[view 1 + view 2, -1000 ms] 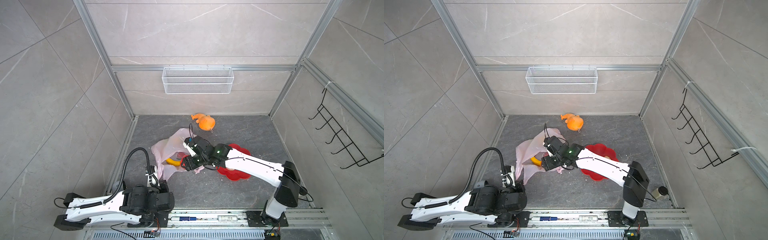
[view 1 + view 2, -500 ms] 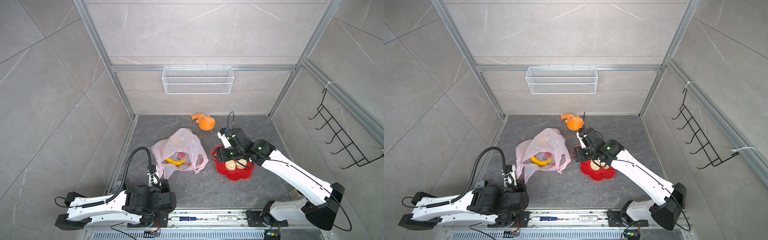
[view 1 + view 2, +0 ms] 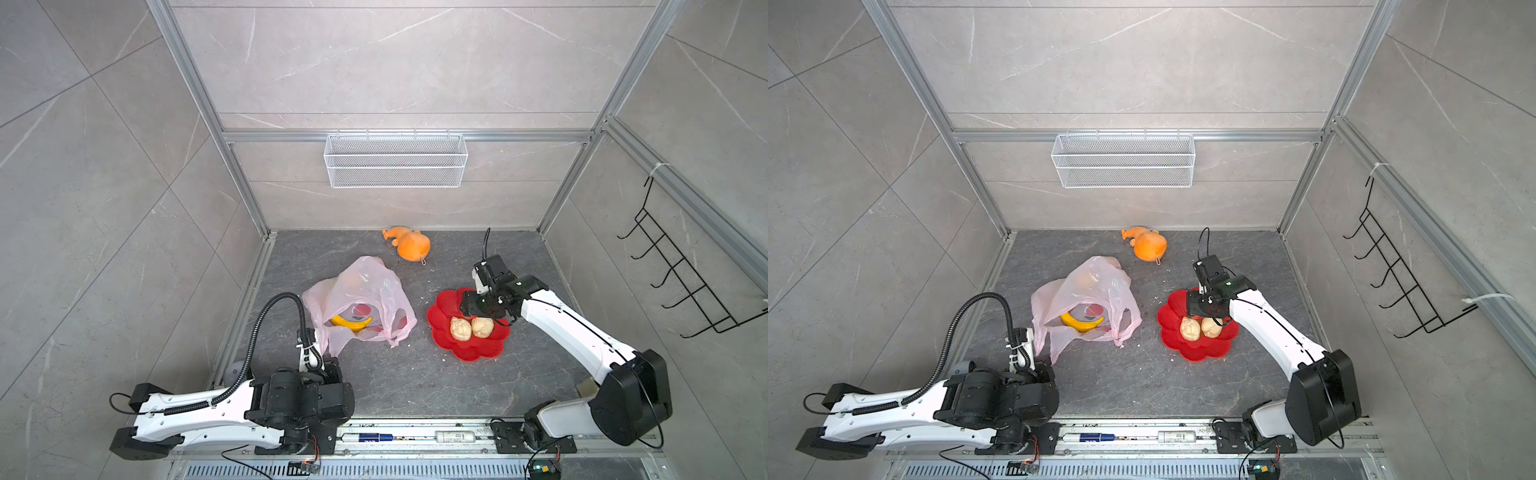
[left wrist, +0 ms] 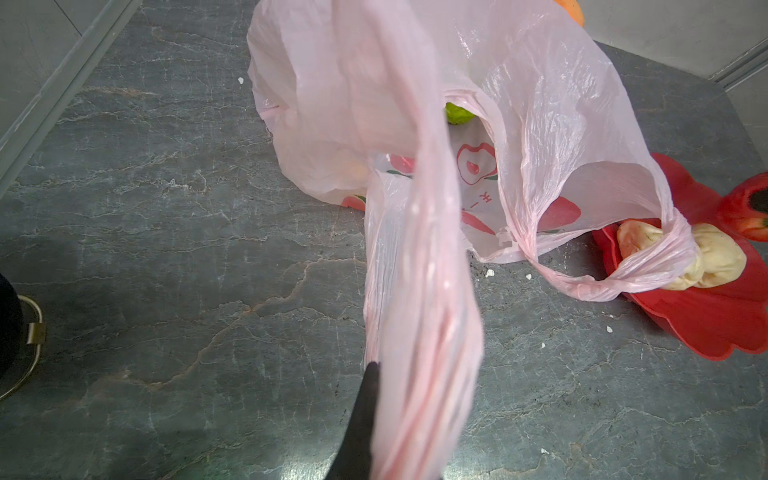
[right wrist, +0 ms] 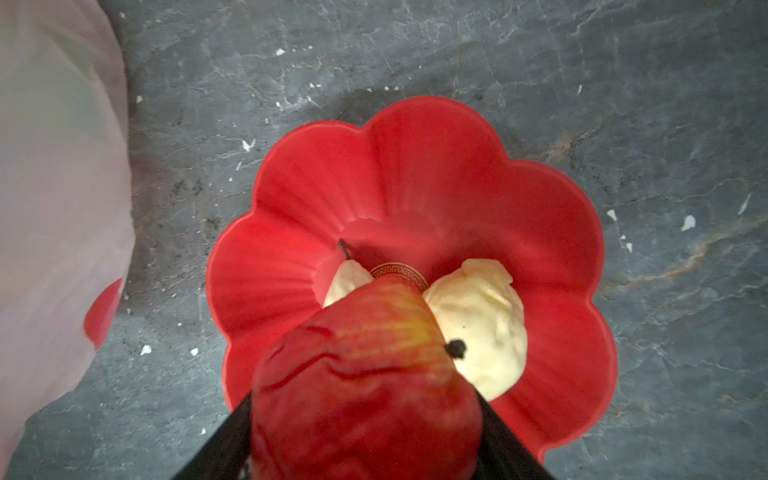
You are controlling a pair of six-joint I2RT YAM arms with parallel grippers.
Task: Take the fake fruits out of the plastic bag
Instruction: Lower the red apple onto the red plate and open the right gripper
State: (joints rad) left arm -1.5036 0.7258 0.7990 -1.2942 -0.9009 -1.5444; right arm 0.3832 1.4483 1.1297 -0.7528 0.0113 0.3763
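Two beige fruits (image 3: 471, 327) lie on the red plate (image 3: 469, 353) in a top view, right of the bag (image 3: 361, 282) that contains the banana (image 3: 351, 324). Left wrist view: left pincer (image 4: 395, 386) pinched shut on the bag's handle. Right wrist view: right pincer (image 5: 365, 440) clasps a red fruit (image 5: 365, 365) above the plate; best lowered beside the beige pair before releasing.

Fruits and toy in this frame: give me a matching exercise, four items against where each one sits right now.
Items:
1. banana
2. red fruit
3. beige fruits
4. orange plush toy

Places:
A. on the red plate
B. alone at the back of the table
C. inside the plastic bag
D. held in the right gripper, above the plate

Pairs: 1-C, 2-D, 3-A, 4-B
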